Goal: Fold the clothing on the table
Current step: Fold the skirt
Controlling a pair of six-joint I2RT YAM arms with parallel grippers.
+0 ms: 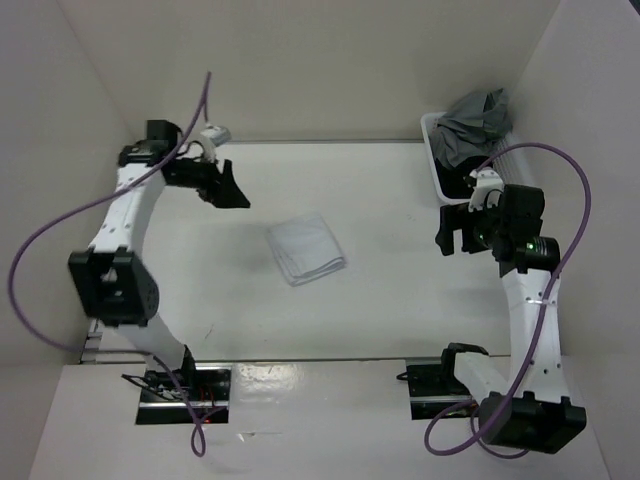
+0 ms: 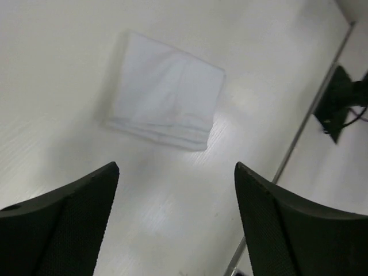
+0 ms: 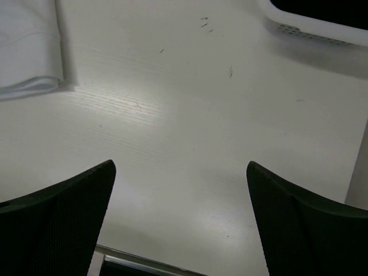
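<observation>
The clothing [image 1: 306,249] lies folded in a small rectangle near the middle of the table [image 1: 400,300]. The left gripper [image 1: 228,190] hangs to its left, jaws wide and empty. The right gripper [image 1: 457,238] hovers on the right by the basket [image 1: 436,165], jaws wide, holding nothing.

The table [image 1: 380,300] bears the folded clothing [image 1: 306,249] and a basket [image 1: 434,160].

A white plastic mesh basket [image 1: 434,165] sits at the far right corner, close to the walls. A crumpled grey garment [image 1: 474,120] is heaped inside it, above something black [image 3: 328,6].
</observation>
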